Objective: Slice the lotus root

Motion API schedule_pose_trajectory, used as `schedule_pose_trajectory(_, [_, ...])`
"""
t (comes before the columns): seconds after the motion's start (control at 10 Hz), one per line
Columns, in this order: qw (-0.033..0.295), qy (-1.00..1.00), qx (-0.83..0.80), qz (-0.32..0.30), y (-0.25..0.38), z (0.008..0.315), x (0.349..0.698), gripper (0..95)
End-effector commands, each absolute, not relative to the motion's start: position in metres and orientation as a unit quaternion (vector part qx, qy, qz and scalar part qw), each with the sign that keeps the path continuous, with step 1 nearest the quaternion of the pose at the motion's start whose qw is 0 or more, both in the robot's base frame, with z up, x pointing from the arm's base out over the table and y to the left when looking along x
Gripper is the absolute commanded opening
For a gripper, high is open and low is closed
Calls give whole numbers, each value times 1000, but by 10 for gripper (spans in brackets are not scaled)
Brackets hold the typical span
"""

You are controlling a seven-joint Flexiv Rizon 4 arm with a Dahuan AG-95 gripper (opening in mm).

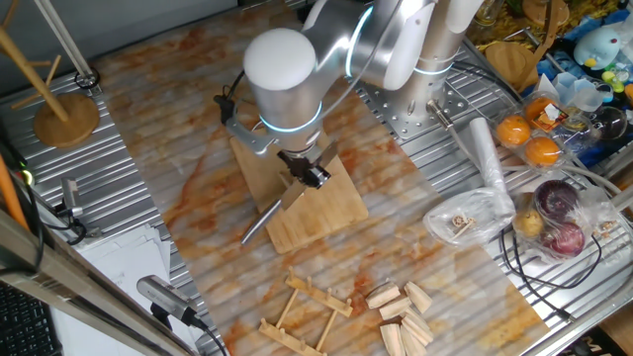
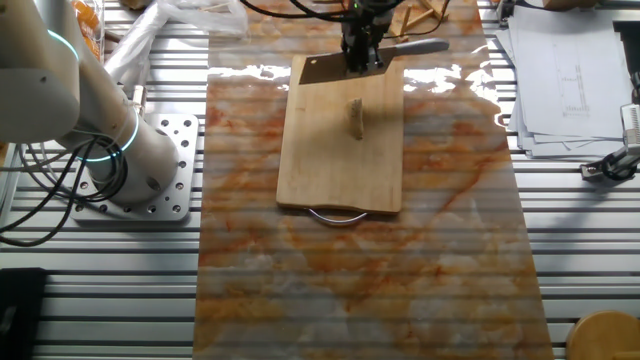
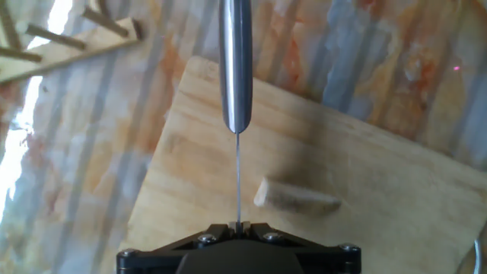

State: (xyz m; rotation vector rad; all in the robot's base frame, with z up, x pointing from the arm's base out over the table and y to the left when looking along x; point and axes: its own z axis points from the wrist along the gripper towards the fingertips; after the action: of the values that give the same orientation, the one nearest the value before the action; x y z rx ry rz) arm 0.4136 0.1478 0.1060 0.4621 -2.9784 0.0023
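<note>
Lotus root (image 2: pixel 354 117) lies whole near the middle of the wooden board (image 2: pixel 340 180) on the table (image 2: pixel 440 250), as we see plainly in the other fixed view. In one fixed view the arm (image 1: pixel 287 79) covers that spot, so we cannot find the root there; instead we see the knife (image 1: pixel 272 216) angling off the board's edge. In the hand view we look straight down the blade's thin spine (image 3: pixel 237 175) to the metal handle (image 3: pixel 235 61), with the root (image 3: pixel 297 198) lying just beside the blade. The hand (image 2: pixel 361 45) is pinched onto the knife.
</note>
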Motion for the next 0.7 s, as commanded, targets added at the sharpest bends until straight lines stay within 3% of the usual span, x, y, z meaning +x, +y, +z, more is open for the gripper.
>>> schedule_pose_trajectory(0.1, [64, -987, 144, -8, 148, 108, 412, 0])
schedule_pose_trajectory(0.4, [49, -996, 78, -7, 148, 108, 412, 0])
schedule_pose_trajectory(0.7, [14, -999, 38, -15, 148, 108, 412, 0])
